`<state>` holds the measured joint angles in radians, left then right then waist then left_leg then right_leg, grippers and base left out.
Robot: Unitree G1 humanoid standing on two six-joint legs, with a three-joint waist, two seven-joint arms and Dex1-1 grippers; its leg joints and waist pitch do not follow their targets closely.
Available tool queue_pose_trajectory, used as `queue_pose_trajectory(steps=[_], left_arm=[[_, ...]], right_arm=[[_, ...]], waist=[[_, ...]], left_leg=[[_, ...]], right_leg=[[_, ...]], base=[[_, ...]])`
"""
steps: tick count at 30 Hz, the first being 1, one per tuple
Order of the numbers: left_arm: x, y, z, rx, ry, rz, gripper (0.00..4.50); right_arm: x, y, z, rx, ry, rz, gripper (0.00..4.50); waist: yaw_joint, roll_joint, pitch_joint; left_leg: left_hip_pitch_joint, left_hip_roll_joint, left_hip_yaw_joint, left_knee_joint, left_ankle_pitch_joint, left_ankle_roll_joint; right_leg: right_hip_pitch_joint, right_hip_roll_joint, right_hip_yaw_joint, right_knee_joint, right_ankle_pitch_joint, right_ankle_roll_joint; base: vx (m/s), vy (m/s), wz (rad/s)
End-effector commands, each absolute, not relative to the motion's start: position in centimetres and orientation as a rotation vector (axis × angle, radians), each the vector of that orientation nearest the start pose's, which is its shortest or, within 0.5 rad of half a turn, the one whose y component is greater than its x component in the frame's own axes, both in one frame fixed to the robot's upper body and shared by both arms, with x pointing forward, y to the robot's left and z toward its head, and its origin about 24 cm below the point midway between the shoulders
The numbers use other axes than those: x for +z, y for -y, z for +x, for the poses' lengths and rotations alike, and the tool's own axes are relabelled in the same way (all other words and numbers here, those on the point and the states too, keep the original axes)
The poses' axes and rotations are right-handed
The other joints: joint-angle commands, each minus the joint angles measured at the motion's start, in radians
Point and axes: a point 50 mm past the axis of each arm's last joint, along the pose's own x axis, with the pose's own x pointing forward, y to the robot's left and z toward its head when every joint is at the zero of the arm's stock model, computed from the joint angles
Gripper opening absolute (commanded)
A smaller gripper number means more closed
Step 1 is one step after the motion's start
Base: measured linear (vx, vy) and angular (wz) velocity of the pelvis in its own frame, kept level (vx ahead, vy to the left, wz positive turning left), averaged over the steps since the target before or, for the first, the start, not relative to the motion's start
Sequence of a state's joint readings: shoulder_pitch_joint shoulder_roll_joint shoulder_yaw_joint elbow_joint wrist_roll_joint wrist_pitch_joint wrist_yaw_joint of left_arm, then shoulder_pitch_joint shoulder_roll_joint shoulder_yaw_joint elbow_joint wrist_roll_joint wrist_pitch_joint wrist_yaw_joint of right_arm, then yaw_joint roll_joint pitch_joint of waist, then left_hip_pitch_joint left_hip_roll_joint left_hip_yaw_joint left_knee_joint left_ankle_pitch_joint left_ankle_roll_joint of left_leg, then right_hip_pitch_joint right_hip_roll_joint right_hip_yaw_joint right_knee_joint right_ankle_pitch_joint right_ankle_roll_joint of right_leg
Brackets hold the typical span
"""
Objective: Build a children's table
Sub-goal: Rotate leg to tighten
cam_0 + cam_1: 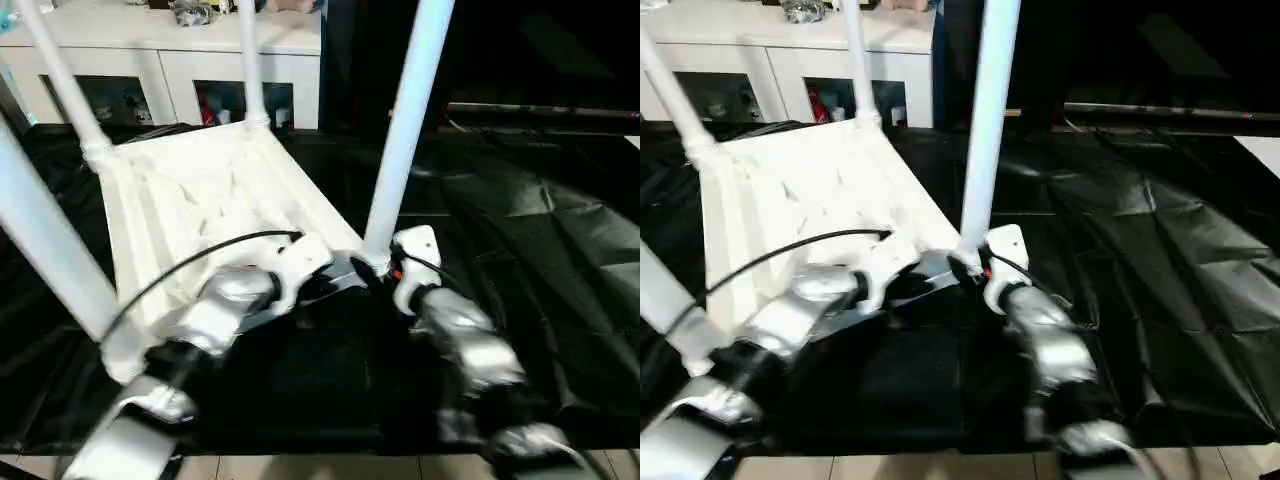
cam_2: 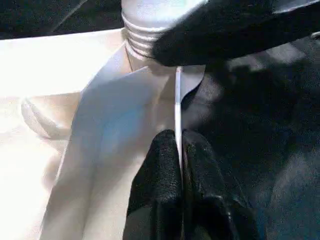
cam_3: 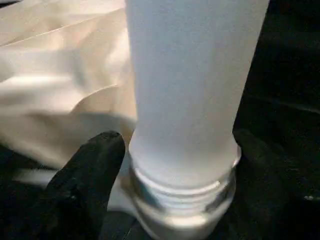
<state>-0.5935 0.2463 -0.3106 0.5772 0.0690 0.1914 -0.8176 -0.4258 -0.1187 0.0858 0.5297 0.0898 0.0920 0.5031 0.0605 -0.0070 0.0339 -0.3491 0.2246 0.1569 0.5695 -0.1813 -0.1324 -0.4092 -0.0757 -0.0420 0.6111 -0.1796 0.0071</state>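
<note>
Left tool [image 2: 180,150] is pinching the upturned tabletop's [image 1: 200,200] rim while I'm bracketing the near leg [image 1: 405,140] with my spread right tool [image 1: 385,272]; all four legs are standing.

Leg tops: all four legs [image 1: 405,130] run off the upper or left picture edge.
Near corner socket [image 1: 372,262]: covered by the grippers.
Cabinet [image 1: 200,50] contents: blurred, unreadable behind glass.
Forearms [image 1: 470,345]: motion-blurred.

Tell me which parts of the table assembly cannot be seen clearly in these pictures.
- Leg tops: cut off by the upper or left edge, head views.
- Near-right leg's threads: partly covered by the right gripper, so seating is unclear.
- Tabletop near edge: hidden behind the forearms.
</note>
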Motion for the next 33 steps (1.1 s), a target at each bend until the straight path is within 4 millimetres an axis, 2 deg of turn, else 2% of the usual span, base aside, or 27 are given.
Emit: queue_pose_trajectory(steps=[1,5,7,12,17,19,22,24,27,29,33], left_arm=[[4.0,-10.3,32.3,-1.063,-0.385,0.373,0.0],[4.5,-11.5,30.9,-1.22,-0.375,0.366,0.0],[4.6,-11.9,30.4,-1.266,-0.377,0.365,0.0],[5.0,-12.2,29.6,-1.348,-0.376,0.333,0.0],[5.1,-12.5,29.3,-1.369,-0.378,0.33,0.0],[5.1,-12.5,29.3,-1.371,-0.379,0.33,0.0],[5.3,-12.7,29.3,-1.369,-0.381,0.33,0.0],[5.3,-12.7,29.3,-1.368,-0.381,0.33,0.0],[5.3,-12.8,29.3,-1.362,-0.381,0.33,0.0],[5.2,-12.9,29.4,-1.357,-0.384,0.332,0.0],[5.2,-12.9,29.4,-1.352,-0.384,0.333,0.0]], right_arm=[[4.0,9.1,30.7,0.876,-0.202,-0.063,3.97],[4.9,11.7,29.3,1.05,-0.227,-0.129,3.97],[5.0,12.2,29.0,1.086,-0.237,-0.144,3.97],[5.1,12.5,28.5,1.143,-0.267,-0.162,3.97],[4.9,12.3,28.5,1.168,-0.283,-0.18,3.97],[4.9,12.2,28.6,1.169,-0.288,-0.184,3.65],[4.7,12.1,28.8,1.171,-0.296,-0.201,3.52],[4.7,12.1,28.8,1.169,-0.295,-0.206,3.22],[4.7,12.1,29.0,1.166,-0.294,-0.215,3.17],[4.5,12.1,29.0,1.168,-0.297,-0.248,2.87],[4.3,12.1,29.0,1.17,-0.301,-0.251,2.69]], waist=[[0.004,-0.017,-0.049],[0.005,-0.016,-0.049],[0.004,-0.015,-0.049],[0.002,-0.015,-0.05],[0.005,-0.016,-0.049],[0.005,-0.016,-0.048],[0.004,-0.016,-0.047],[0.004,-0.017,-0.049],[0.004,-0.016,-0.05],[0.005,-0.017,-0.049],[0.004,-0.02,-0.05]], left_leg=[[-0.015,-0.015,0.019,-0.062,-0.227,0.057],[-0.017,-0.011,0.018,-0.063,-0.217,0.063],[-0.015,-0.009,0.019,-0.062,-0.223,0.068],[-0.011,-0.006,0.022,-0.06,-0.199,0.064],[-0.01,-0.007,0.024,-0.06,-0.181,0.063],[-0.01,-0.008,0.024,-0.06,-0.186,0.059],[-0.009,-0.007,0.024,-0.061,-0.193,0.054],[-0.009,-0.007,0.024,-0.06,-0.186,0.053],[-0.009,-0.008,0.025,-0.058,-0.173,0.056],[-0.01,-0.008,0.025,-0.058,-0.168,0.057],[-0.01,-0.009,0.026,-0.057,-0.164,0.06]], right_leg=[[0.05,-0.035,0.026,-0.092,-0.353,-0.113],[0.053,-0.035,0.026,-0.086,-0.31,-0.133],[0.052,-0.034,0.027,-0.083,-0.294,-0.145],[0.049,-0.034,0.03,-0.075,-0.228,-0.182],[0.052,-0.034,0.03,-0.071,-0.196,-0.19],[0.052,-0.035,0.03,-0.073,-0.211,-0.186],[0.051,-0.036,0.03,-0.075,-0.236,-0.178],[0.052,-0.035,0.031,-0.073,-0.22,-0.18],[0.053,-0.034,0.031,-0.07,-0.19,-0.189],[0.054,-0.035,0.03,-0.069,-0.185,-0.189],[0.055,-0.034,0.03,-0.068,-0.177,-0.192]], base=[[0.0,0.0,0.0],[0.0,0.0,0.0],[0.0,0.0,0.0],[0.0,0.0,0.0],[0.0,0.0,0.0],[0.0,0.0,0.0],[0.0,0.0,0.0],[0.0,0.0,0.0],[0.0,0.0,0.0],[0.0,0.0,0.0],[0.0,0.0,0.0]])
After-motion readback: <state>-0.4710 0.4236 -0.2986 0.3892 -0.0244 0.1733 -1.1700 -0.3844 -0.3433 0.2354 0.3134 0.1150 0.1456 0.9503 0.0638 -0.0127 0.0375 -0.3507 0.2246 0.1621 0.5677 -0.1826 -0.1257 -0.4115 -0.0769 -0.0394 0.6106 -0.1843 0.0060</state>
